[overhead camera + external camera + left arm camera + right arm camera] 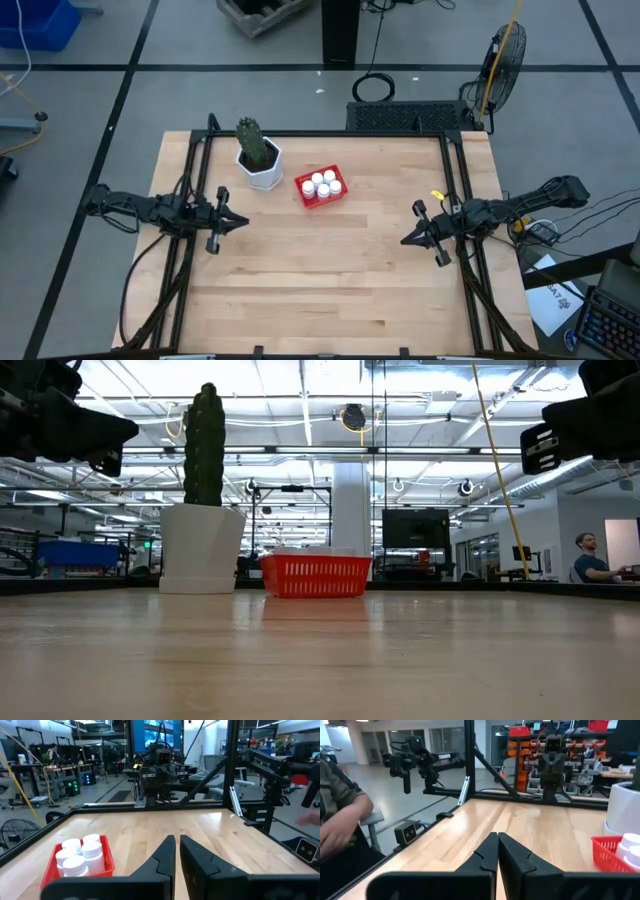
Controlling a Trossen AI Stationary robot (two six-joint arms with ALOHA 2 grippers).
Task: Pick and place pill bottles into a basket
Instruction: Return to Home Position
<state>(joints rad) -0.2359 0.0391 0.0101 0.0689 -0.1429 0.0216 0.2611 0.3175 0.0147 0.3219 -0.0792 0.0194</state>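
The red mesh basket (321,188) stands on the table toward its far side, right of the cactus pot. Several white pill bottles (322,184) stand upright inside it; they also show in the left wrist view (80,854). The basket shows in the low view (315,575) and at the edge of the right wrist view (615,854). My left gripper (243,221) hovers shut and empty at the table's left side. My right gripper (405,241) hovers shut and empty at the table's right side.
A white hexagonal pot with a green cactus (259,157) stands just left of the basket. A black frame (320,133) borders the table's far, left and right sides. Bare wood lies between the grippers and toward the near edge. A person's arm (340,820) shows beyond the table.
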